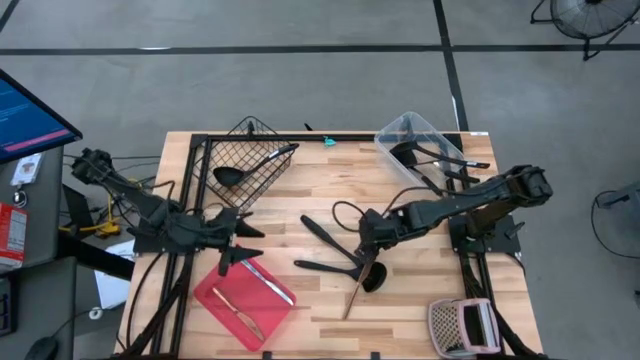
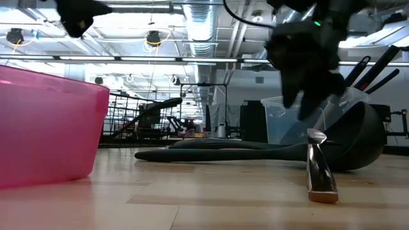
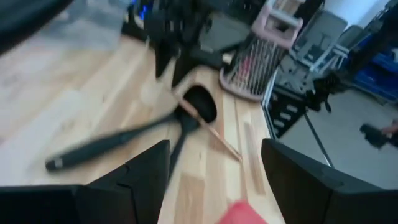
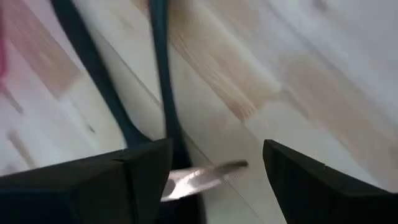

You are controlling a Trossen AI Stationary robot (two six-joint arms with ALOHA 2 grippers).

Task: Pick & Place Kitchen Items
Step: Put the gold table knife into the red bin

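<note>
Over the red tray (image 1: 215, 296) we see the left gripper (image 1: 232, 262) hanging with its jaws spread and empty; two slim pieces of cutlery (image 1: 268, 285) lie in the tray. At the table's middle, the right gripper (image 1: 371, 243) hovers, jaws apart, above a black ladle (image 1: 328, 266), another black utensil and a copper-coloured utensil (image 1: 354, 297). Another ladle (image 1: 240, 172) rests in the wire basket (image 1: 263, 131).
</note>
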